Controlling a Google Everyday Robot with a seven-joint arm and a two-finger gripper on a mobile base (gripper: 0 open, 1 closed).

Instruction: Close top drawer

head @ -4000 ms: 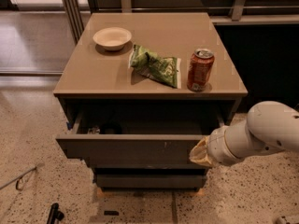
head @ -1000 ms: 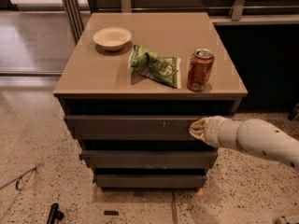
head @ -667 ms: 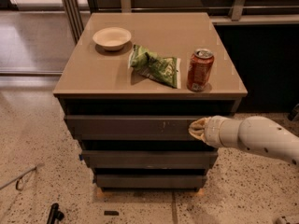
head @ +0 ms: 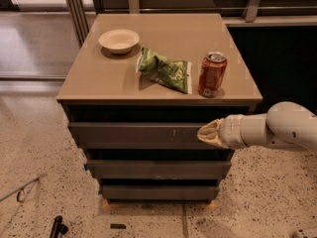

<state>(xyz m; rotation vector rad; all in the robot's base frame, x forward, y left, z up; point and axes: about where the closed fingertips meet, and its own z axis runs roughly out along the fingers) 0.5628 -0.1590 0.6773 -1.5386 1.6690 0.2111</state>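
Top drawer point(head: 133, 133) front faces the camera, long axis left-right, nearly flush beneath the counter point(head: 99, 78). Your gripper point(head: 202, 133), centre right, is just in front of it, jaws together, empty.

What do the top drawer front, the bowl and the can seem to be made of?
The top drawer: dark grey-brown matte board, probably laminate or painted wood; dull, with whitish scuffs. The bowl: pale, matte, likely paper or moulded fibre. The can: red metal, likely aluminium; shiny rim. The gripper sits at the drawer front's right end.
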